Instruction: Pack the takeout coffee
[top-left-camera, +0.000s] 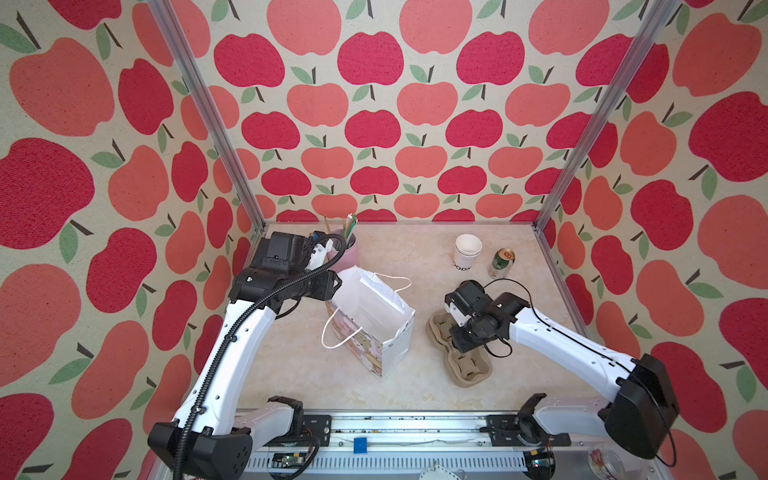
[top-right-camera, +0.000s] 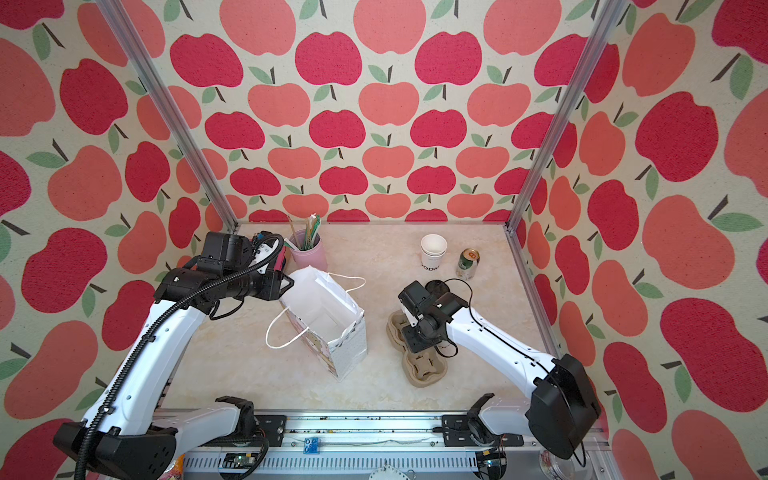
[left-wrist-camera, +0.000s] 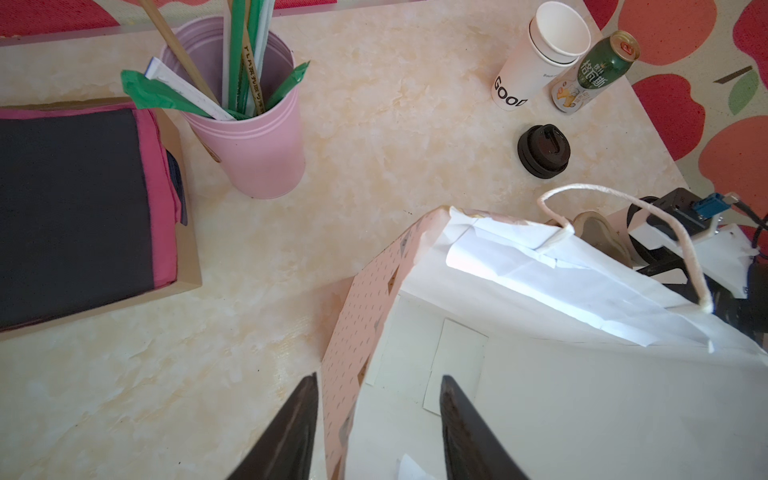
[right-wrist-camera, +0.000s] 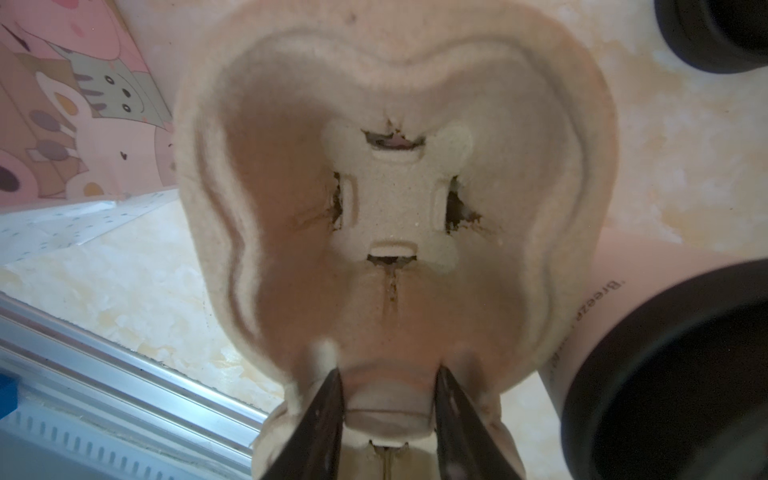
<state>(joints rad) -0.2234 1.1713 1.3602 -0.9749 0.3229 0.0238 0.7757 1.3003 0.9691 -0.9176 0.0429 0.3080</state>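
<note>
Nearest, the moulded brown pulp two-cup carrier (top-left-camera: 469, 368) lies on the table, right of the open white paper gift bag (top-left-camera: 398, 349). The right claw (right-wrist-camera: 388, 374) is down on the carrier's middle, its jaws part-way apart astride the ridge between the two wells. Whether they pinch it I cannot tell. The takeout coffee (right-wrist-camera: 665, 365), a white paper cup with a black sip lid, stands just right of the carrier, under that arm and hidden in both top views.

The step looks like taking up the carrier: bite the ridge squarely and lift level, clear of the cup.

Farther left, the left claw (left-wrist-camera: 379, 378) stands open astride the bag's far-left wall, one finger inside. Beyond lies a loose black lid (left-wrist-camera: 542, 151).
</note>
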